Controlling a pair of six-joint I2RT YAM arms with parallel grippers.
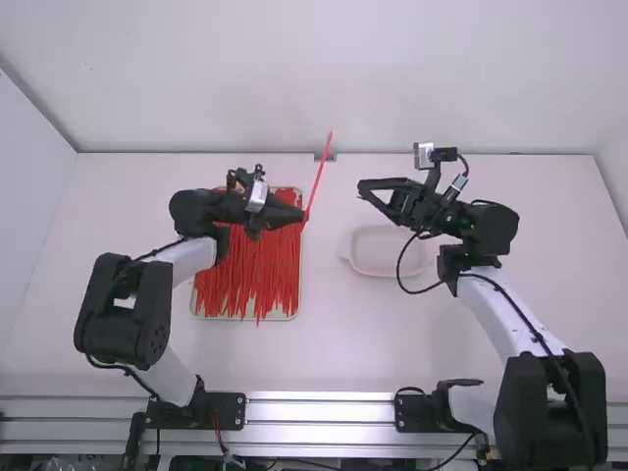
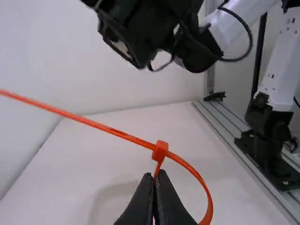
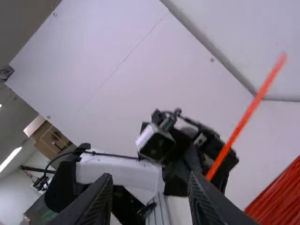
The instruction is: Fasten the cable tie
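Your left gripper [image 2: 153, 182] has its jaws pinched shut on the orange cable tie [image 2: 160, 151], just below the tie's head, with the strap looping alongside. Your right gripper [image 1: 371, 189] is open, well apart from the tie.

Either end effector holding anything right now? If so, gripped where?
Left end effector is shut on the orange cable tie, pinching the strap just below its head, with the loop curving off beside it. Right end effector is open and holds nothing.
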